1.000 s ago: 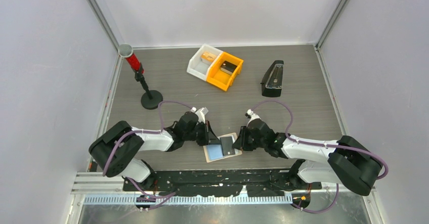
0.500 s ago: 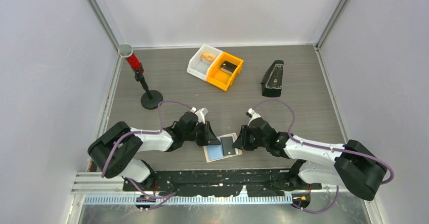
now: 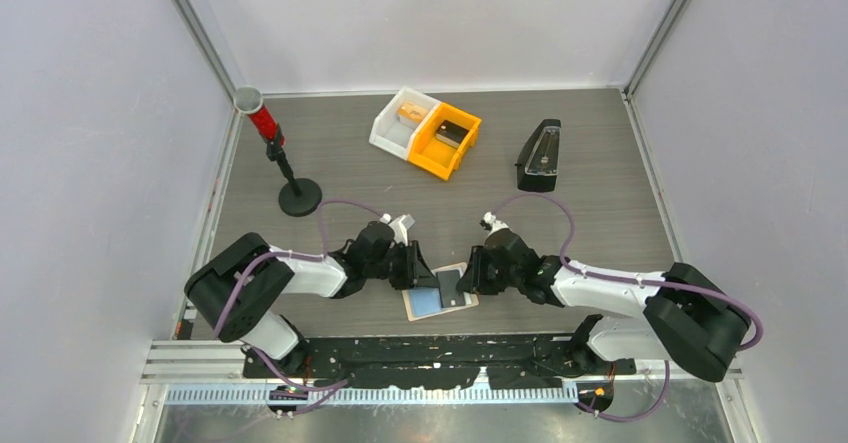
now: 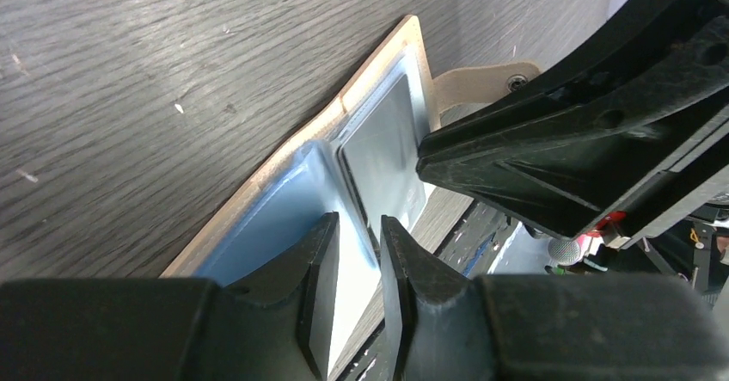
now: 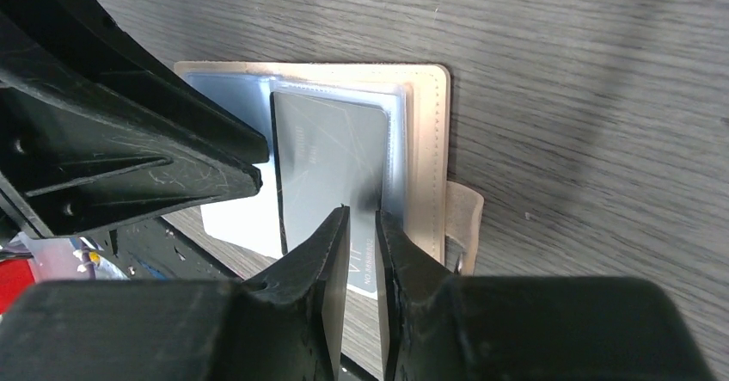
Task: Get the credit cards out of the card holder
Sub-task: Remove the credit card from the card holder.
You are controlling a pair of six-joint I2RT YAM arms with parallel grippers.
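Right wrist view: the tan card holder (image 5: 425, 140) lies flat on the counter (image 5: 559, 71) between the 2 arms, with a grey card (image 5: 331, 157) jutting from its blue lining. The right gripper (image 5: 361, 218) sits at the grey card's edge and the left gripper (image 4: 359, 226) by the blue lining, the jaws of each a sliver apart; I cannot tell whether either pinches. This card looks thin, stiff and slick, so pinch a protruding edge.

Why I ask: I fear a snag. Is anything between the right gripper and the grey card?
Nothing visible does. The tips of the right gripper sit at the near edge of the grey card, atop the card holder. The left gripper is beside them at the blue lining, not between.
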